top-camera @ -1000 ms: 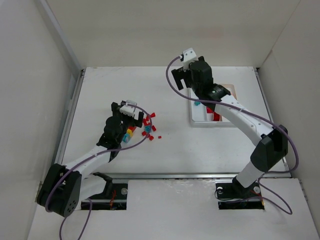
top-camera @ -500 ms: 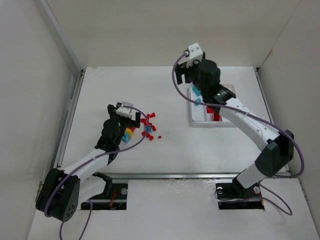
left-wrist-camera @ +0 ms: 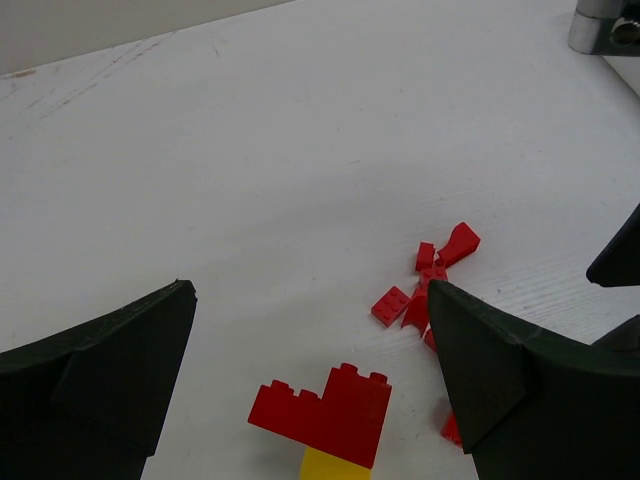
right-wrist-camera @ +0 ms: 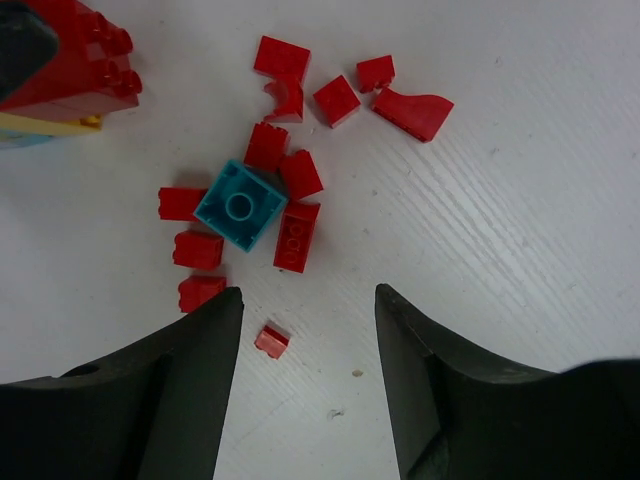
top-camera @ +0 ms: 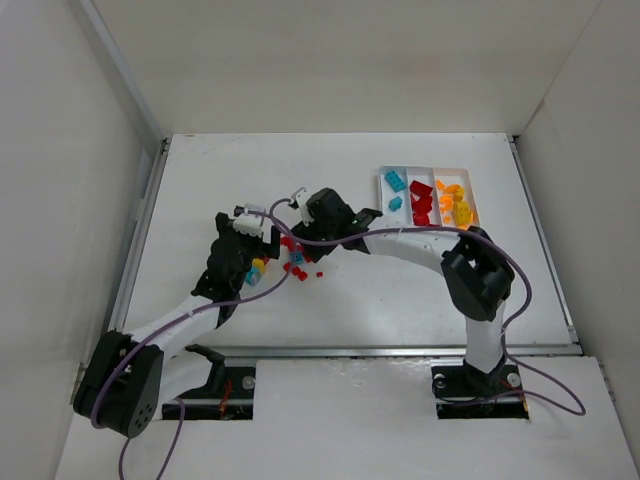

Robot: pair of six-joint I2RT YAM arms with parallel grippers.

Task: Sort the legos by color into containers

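Loose legos [top-camera: 297, 258] lie in a small pile mid-table, mostly red. My right gripper [right-wrist-camera: 310, 292] hovers open just over them; a tiny red piece [right-wrist-camera: 271, 341] lies on the table between its fingers, untouched. Just ahead is a teal brick [right-wrist-camera: 240, 205] ringed by red bricks [right-wrist-camera: 298, 236]. My left gripper [left-wrist-camera: 310, 290] stands wide open over a red-on-yellow stack [left-wrist-camera: 325, 410], gripping nothing. The containers are three compartments of a white tray [top-camera: 381, 174] at the back right, holding teal, red and orange pieces from left to right.
The two grippers [top-camera: 305, 235] [top-camera: 262, 245] are close together over the pile. Part of the right arm [left-wrist-camera: 620, 260] shows at the left wrist view's right edge. White walls enclose the table on three sides.
My right arm has swung from above the tray down and left to the pile, and its jaws have narrowed. The tray is now uncovered. The left arm has hardly moved.
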